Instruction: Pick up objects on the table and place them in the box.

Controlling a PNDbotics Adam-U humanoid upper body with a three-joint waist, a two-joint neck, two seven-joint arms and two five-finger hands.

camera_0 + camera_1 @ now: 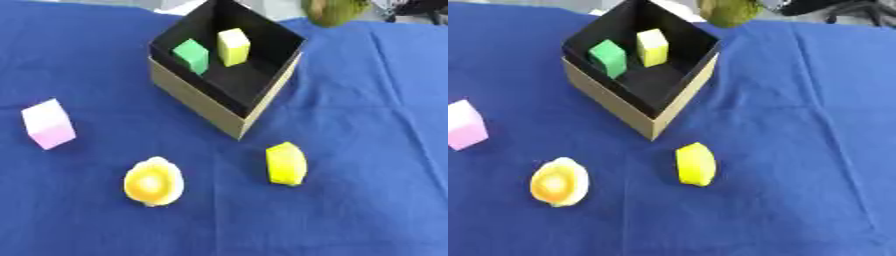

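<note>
Six loose items and one container, listed by size. Table cloth (pixel 376 150), blue, creased, covering the whole table surface. Box (pixel 197 97), cardboard outside, black inside, open-topped, set corner-on toward the far middle of the table. Pink cube (pixel 48 124), near the table's left edge, well apart from the box. Round yellow-and-white piece with an orange centre (pixel 154 181), toward the near edge, left of centre. Yellow wedge-shaped piece (pixel 286 163), near the middle, just off the box's near corner but not touching it. Yellow block (pixel 234 46), inside the box against its far wall. Green block (pixel 192 56), inside the box, just left of the yellow one. Progress, by judgement: two items stowed, three left on the cloth, so a little under halfway. Hands: neither the left nor the right shows in either view, but both are set more than half open, and one holds up the green round piece seen at the top edge.
</note>
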